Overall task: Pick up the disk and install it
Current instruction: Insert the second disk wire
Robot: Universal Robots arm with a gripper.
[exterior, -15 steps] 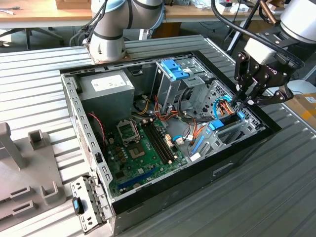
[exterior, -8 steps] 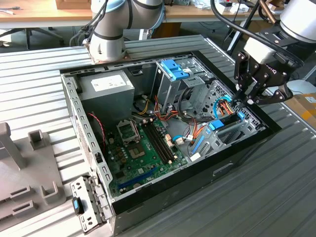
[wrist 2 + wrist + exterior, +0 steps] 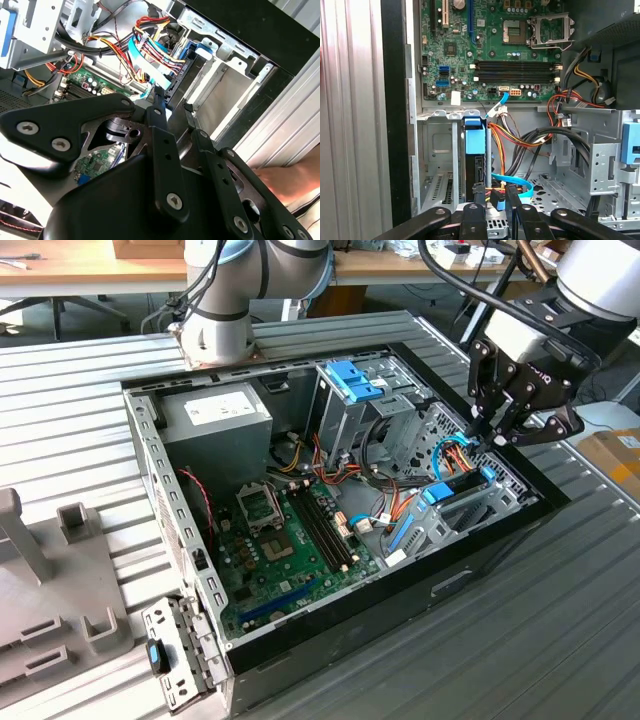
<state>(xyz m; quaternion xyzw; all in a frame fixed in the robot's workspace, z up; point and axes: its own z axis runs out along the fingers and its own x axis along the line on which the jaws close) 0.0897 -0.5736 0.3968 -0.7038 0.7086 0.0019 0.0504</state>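
Observation:
The disk point(image 3: 458, 488) stands on edge in a metal bay at the exterior view's right end of the open computer case point(image 3: 400, 585). Its light-blue carrier rail faces up. In the first wrist view the disk point(image 3: 474, 145) sits between the bay's metal walls, beside a blue ribbon cable. My gripper point(image 3: 487, 437) hovers just above the disk's outer end. Its black fingers point(image 3: 473, 197) stand a little apart, open, with nothing between them. In the second wrist view the gripper point(image 3: 172, 106) points down at the bay.
A silver drive cage with a blue tab point(image 3: 352, 380) stands mid-case, with the grey power supply point(image 3: 215, 410) behind the motherboard point(image 3: 290, 530). Orange and black cables point(image 3: 520, 140) run beside the bay. A person's hand point(image 3: 290, 180) rests outside the case. A grey fixture point(image 3: 50, 570) sits on the ribbed table.

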